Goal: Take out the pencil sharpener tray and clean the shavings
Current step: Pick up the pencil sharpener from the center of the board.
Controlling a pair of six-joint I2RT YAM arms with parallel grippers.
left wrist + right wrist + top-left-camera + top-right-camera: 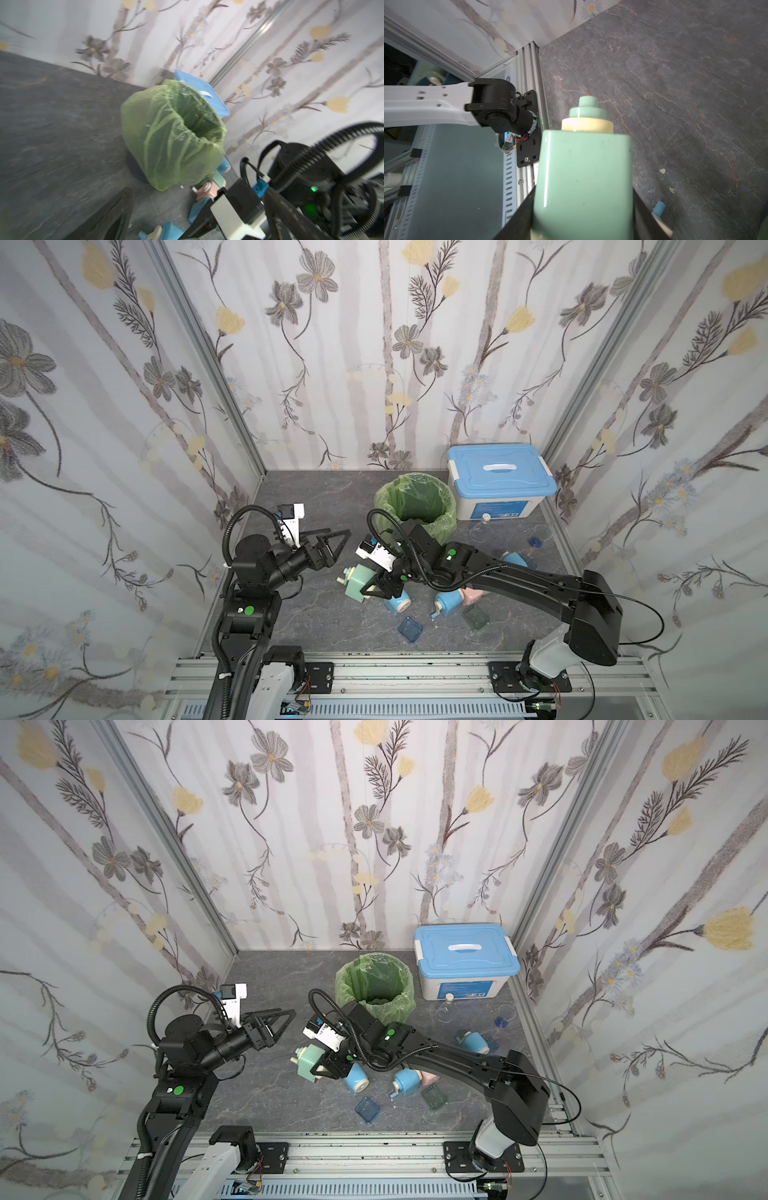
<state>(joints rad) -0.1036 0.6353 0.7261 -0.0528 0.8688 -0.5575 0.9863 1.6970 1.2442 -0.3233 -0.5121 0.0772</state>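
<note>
A lab booth: aluminium rail [407, 672], floral-papered panels [374, 364].

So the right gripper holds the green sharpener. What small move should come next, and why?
Probably bring the open left gripper across to the green sharpener, to reach for its tray. The right gripper is shut on the sharpener's body, while the left gripper hangs empty close beside it.

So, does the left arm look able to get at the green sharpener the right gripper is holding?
Probably yes. The left gripper hangs open close beside the green sharpener, with nothing between them. The right gripper clamps its far end, leaving the knob end exposed.
</note>
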